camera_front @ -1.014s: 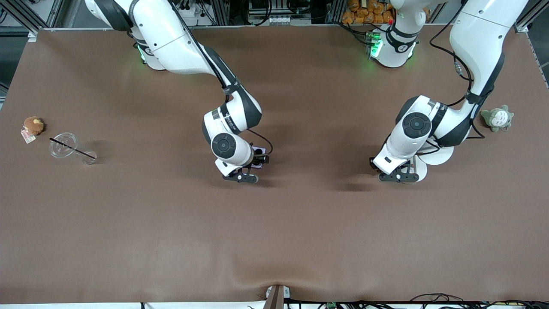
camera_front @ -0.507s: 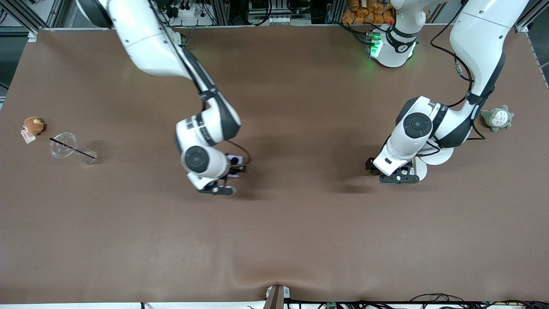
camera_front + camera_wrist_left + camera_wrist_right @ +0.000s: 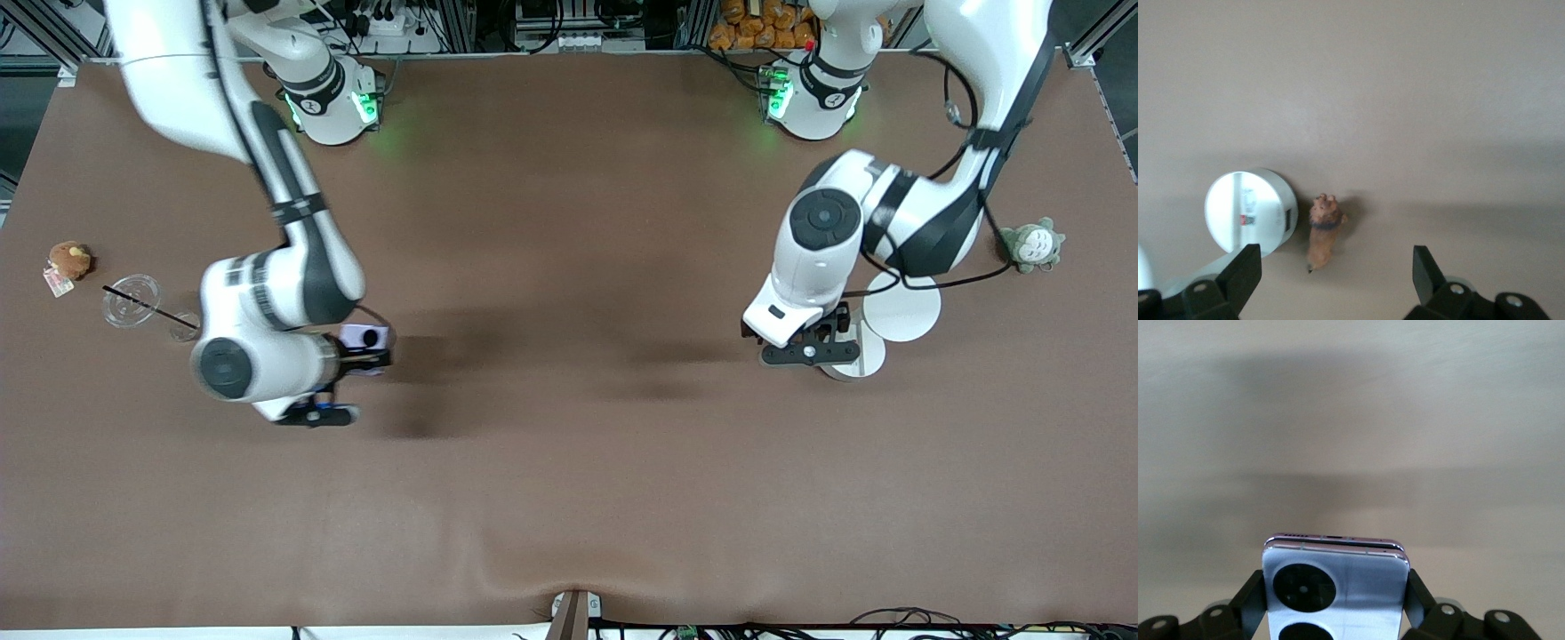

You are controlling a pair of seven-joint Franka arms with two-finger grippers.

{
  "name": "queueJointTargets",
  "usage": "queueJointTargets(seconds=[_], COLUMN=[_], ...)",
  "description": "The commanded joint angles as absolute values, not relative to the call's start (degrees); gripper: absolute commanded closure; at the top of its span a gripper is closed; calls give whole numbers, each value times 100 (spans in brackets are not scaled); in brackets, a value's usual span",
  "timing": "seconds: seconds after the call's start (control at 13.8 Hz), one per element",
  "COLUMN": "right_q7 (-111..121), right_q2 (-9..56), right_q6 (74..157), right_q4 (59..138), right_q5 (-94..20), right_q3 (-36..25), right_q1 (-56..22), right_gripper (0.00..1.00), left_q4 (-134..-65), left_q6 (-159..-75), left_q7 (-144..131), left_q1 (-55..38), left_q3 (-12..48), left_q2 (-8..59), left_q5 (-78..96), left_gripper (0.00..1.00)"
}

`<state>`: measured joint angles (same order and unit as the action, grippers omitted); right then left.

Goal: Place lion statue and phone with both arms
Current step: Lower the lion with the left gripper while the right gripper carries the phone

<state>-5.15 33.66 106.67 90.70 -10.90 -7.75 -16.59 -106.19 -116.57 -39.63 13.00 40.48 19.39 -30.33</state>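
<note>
Two arms: both are over the brown table (image 3: 569,480), each coming from its own base.
Right gripper (image 3: 1336,597): clamped on the phone (image 3: 1336,587), its fingers (image 3: 1253,597) pressing the two side edges.
Phone: pale lavender, folded, carried in the air over bare table at the right arm's end, with its black camera circles facing the wrist camera; in the front view it shows as a small lavender block (image 3: 366,337) beside the arm's wrist.
Left gripper (image 3: 1337,283): spread wide with nothing between its fingers (image 3: 1245,273), hanging over the lion statue (image 3: 1323,230).
Lion statue: reddish-brown, resting on the table just beside a white round disc (image 3: 1248,210), free of the gripper.
White discs: two (image 3: 902,307) lie at the left arm's end, partly under the left arm.
Grey-green plush (image 3: 1031,244): on the table at the left arm's end.
Orange-brown plush (image 3: 69,260): at the right arm's end, near a clear plastic cup (image 3: 133,302) lying with a dark straw.
</note>
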Motion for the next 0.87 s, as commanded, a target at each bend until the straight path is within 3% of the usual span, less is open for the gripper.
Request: queueJointTargets(seconds=[0.0,0.29,0.43,0.8], right_q7=[-20,1280,1423,2045], right_q2=[3234,3243,3243,3375], right_q6=[10871,11642,12118,12164], right_q4=[9316,9842,10133,10485], right_q5=[-870,-870,-870,-853], right_q3=[-650,-642,-642,-650], right_q1=[-1223,-502,-387,350], right_gripper=[97,97,96,92], left_q4=[-9636,-8387,-8183,-8156], left_q6=[-10682,-9538,-9422,-9396], left_q7=[-3946,-3832,-3832,-3815], left_q1=[1362,1371,1380,1801], left_q3=[4271,4385,4403,4386], left_q2=[1942,1942,1899,1460], left_q5=[-2779,-2400,-2356,-1742], left_gripper=[0,0,0,0])
